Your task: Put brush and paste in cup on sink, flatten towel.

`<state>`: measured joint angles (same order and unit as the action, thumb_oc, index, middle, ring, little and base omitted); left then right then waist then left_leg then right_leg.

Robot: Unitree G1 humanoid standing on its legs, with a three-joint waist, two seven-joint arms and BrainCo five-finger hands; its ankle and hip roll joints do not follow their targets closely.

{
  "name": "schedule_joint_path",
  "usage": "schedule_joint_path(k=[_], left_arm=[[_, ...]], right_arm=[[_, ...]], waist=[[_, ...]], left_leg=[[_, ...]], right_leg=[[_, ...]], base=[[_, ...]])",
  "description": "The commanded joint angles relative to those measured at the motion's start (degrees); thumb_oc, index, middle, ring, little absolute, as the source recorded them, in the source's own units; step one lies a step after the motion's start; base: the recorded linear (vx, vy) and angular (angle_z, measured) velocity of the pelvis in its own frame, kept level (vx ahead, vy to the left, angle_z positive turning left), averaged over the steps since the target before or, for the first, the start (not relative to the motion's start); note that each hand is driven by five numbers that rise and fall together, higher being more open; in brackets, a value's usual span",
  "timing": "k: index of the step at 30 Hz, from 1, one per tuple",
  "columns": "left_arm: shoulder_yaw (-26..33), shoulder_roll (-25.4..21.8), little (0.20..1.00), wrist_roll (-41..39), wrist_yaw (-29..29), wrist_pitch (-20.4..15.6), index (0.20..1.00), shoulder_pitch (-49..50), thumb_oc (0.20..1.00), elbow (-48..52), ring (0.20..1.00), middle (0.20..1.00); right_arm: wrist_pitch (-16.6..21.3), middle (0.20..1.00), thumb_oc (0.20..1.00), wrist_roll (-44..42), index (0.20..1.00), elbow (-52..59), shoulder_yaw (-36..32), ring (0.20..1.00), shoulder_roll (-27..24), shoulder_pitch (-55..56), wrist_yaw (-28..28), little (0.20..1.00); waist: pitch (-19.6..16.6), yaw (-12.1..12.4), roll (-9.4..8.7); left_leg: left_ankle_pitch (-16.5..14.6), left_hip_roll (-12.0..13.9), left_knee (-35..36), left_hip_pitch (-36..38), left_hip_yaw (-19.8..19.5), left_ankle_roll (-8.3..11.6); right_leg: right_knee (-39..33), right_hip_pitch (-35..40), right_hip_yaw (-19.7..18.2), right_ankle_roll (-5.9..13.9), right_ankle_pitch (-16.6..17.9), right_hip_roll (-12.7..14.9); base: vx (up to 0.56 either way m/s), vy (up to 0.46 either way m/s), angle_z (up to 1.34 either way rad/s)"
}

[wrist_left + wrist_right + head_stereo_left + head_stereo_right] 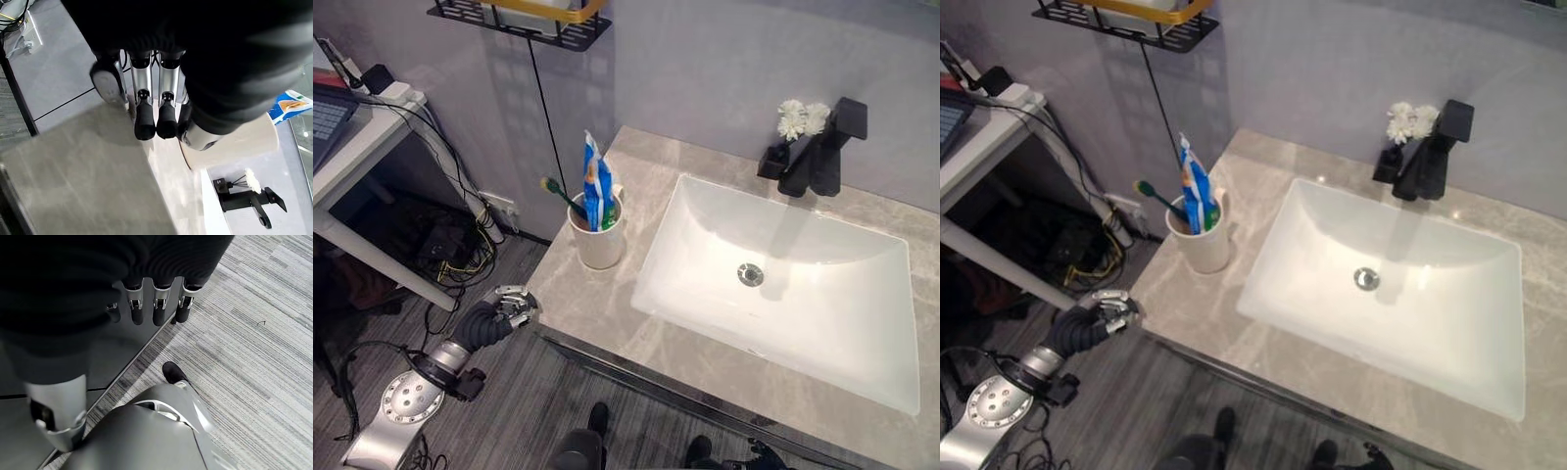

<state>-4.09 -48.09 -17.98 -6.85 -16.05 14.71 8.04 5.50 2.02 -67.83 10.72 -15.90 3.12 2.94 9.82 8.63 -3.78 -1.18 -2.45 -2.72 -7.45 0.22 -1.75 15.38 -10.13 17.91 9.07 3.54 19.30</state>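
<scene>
1. I find the toothbrush [560, 194] and paste tube [594, 186] standing in the cup [598, 238] on the counter [607, 308], ahead of my left hand's [512, 305] fingers [145, 120].
2. Left fingers relaxed, holding nothing, at the counter edge.
3. Right hand [155, 303] hangs low, fingers loose, empty.
4. I see no towel; I judge it soft and limp, best pinched at a corner.

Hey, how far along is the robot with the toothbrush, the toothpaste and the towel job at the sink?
Done: the green-headed toothbrush and the blue toothpaste tube stand in the white cup on the grey marble counter beside the white basin. In hand: nothing; the left hand hovers at the counter's edge with relaxed fingers, and the right hand hangs over the floor. Left: flattening the towel, and I can't see one.
</scene>
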Motion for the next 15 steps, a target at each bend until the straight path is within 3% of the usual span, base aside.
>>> schedule_joint_path(k=[1,7,9,10,12,15], left_arm=[[1.3,-1.0,0.200,-0.6,-0.3,-2.5,0.200,-2.3,0.200,4.0,0.200,0.200],[1.3,0.3,0.200,-1.7,-0.6,-2.1,0.200,-2.3,0.200,3.6,0.200,0.200],[0.5,1.0,0.200,-1.4,-1.2,-2.1,0.200,-2.4,0.200,3.7,0.200,0.200],[0.5,0.7,0.200,-1.8,-1.2,-2.3,0.200,-2.5,0.200,3.8,0.200,0.200],[0.3,0.6,0.200,-1.8,-1.3,-2.2,0.200,-2.7,0.200,3.9,0.200,0.200],[-1.0,0.6,0.200,-2.2,-1.9,-2.2,0.200,-3.3,0.200,3.3,0.200,0.200]], right_arm=[[-0.4,1.000,1.000,-1.3,1.000,-0.3,3.2,1.000,0.1,0.7,-0.2,1.000],[-0.1,1.000,1.000,-0.2,1.000,0.8,5.3,1.000,0.2,-0.5,0.5,1.000],[-0.2,1.000,1.000,0.5,1.000,0.4,5.9,1.000,-0.1,-0.4,0.5,1.000],[-0.1,1.000,1.000,1.0,1.000,0.3,6.2,1.000,-0.6,-0.7,0.3,1.000],[0.0,1.000,1.000,1.0,1.000,0.4,6.4,1.000,-0.7,-0.6,0.3,1.000],[-0.2,1.000,1.000,1.9,1.000,-0.1,6.8,1.000,-1.6,-1.1,0.6,1.000]], waist=[[-0.1,-1.7,1.12],[0.7,-2.5,1.44],[0.1,-2.6,1.30],[-0.1,-2.8,1.91],[-0.2,-2.8,2.19],[-0.9,-2.8,2.34]], left_leg=[[1.8,-0.7,3.4,-0.3,4.7,0.67],[2.7,-0.8,5.3,1.5,5.2,0.96],[2.4,-1.3,5.3,2.1,5.0,1.03],[2.5,-0.8,5.1,2.3,4.6,1.09],[2.4,-0.6,4.5,2.0,4.5,1.09],[2.0,-0.7,2.9,1.1,3.8,1.91]], right_leg=[[-4.1,-1.0,-3.2,-1.26,1.1,-9.1],[-7.3,-3.3,-3.9,-1.16,2.2,-11.2],[-9.6,-1.1,-4.9,-1.29,1.8,-12.1],[-7.8,-1.2,-6.8,-1.80,0.7,-13.7],[-5.8,-1.7,-7.5,-1.93,-0.4,-14.2],[-10.0,0.7,-8.1,-2.91,-0.8,-15.1]], base=[[0.06,0.088,-0.14],[0.01,-0.003,0.13],[0.05,-0.076,0.04],[0.02,-0.106,0.02],[-0.01,-0.100,0.10],[-0.02,-0.150,0.06]])
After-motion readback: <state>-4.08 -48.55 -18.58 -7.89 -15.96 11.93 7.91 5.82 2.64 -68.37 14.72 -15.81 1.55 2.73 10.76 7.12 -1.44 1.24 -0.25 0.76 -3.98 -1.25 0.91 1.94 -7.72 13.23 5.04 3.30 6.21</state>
